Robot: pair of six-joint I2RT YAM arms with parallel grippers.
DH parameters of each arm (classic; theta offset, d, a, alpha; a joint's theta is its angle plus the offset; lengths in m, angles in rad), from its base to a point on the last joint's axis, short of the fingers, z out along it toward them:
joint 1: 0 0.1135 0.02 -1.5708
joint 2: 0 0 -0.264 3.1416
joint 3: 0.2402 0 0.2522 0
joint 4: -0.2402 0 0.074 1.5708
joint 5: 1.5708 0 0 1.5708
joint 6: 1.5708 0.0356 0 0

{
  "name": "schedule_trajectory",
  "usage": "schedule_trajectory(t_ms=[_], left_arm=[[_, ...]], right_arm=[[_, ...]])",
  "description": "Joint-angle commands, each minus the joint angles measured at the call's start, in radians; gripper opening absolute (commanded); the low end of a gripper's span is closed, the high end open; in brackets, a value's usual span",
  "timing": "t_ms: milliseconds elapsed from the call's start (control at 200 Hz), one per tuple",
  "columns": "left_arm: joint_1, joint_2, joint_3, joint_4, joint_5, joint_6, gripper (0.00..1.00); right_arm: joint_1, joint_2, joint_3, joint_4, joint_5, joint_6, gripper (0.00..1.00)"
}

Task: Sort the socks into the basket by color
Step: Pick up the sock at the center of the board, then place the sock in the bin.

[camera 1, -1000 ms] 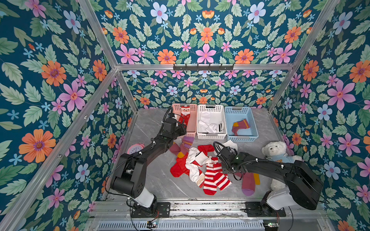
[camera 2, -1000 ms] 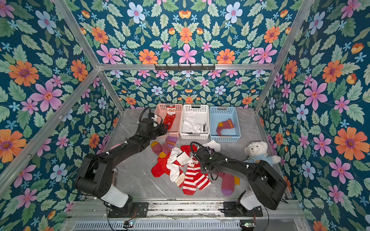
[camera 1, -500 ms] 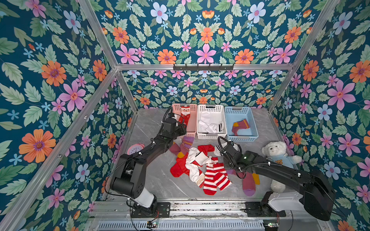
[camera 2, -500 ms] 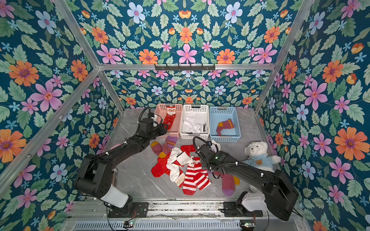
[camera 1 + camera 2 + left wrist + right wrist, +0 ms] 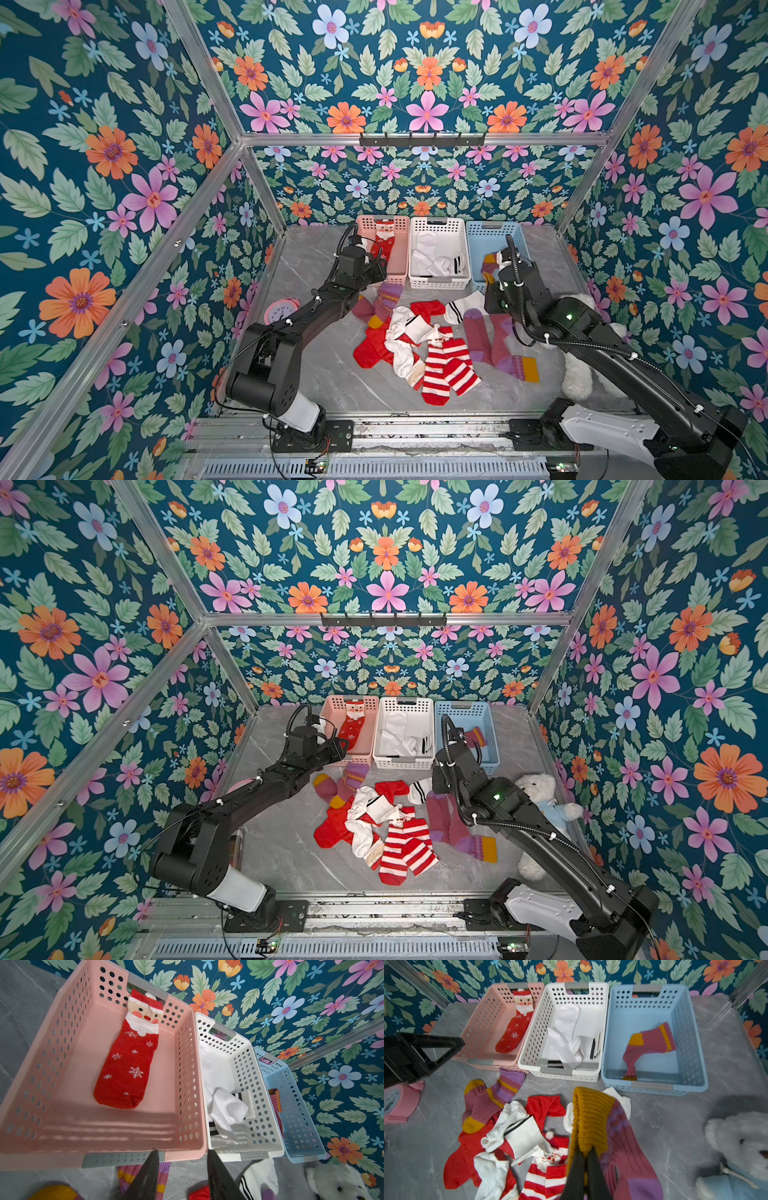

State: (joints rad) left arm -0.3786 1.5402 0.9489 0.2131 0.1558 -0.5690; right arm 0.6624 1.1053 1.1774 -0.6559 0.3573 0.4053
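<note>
Right of centre, before the blue basket (image 5: 494,227), a maroon sock (image 5: 593,1113) has been clamped and raised by the right gripper (image 5: 584,1153) for delivery; the left gripper (image 5: 181,1152) is parted, empty.

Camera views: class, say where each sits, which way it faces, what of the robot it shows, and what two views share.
Top views: high at the front, looking down toward the back wall; left arm and right arm show.
Left wrist: on the left arm, facing the pink basket; the left end effector shows, open.
Right wrist: on the right arm, facing the three baskets; the right end effector shows, shut on a maroon sock.
Shared: both wrist views show the Santa sock.
</note>
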Motion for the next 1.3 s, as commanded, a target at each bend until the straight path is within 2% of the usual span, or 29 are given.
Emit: schedule_trajectory(t_ms=[0,270,500,680,955,1295], left_arm=[[0.0,-0.013,-0.002,0.004,0.0,-0.001,0.42],[-0.005,-0.029,-0.027,0.009,-0.002,-0.005,0.42],[-0.014,-0.054,-0.047,0.011,-0.01,-0.008,0.42],[-0.014,-0.074,-0.058,-0.007,-0.03,0.001,0.42],[-0.015,-0.086,-0.059,-0.02,-0.042,0.005,0.42],[-0.016,-0.06,-0.035,-0.027,-0.032,0.006,0.42]], right_arm=[[-0.024,0.023,0.07,0.016,0.031,-0.106,0.0],[-0.19,0.112,0.242,0.122,-0.107,-0.19,0.0],[-0.274,0.258,0.428,0.131,-0.132,-0.247,0.0],[-0.357,0.31,0.497,0.131,-0.144,-0.267,0.0],[-0.478,0.332,0.479,0.139,-0.203,-0.265,0.0],[-0.518,0.393,0.371,0.181,-0.235,-0.238,0.0]])
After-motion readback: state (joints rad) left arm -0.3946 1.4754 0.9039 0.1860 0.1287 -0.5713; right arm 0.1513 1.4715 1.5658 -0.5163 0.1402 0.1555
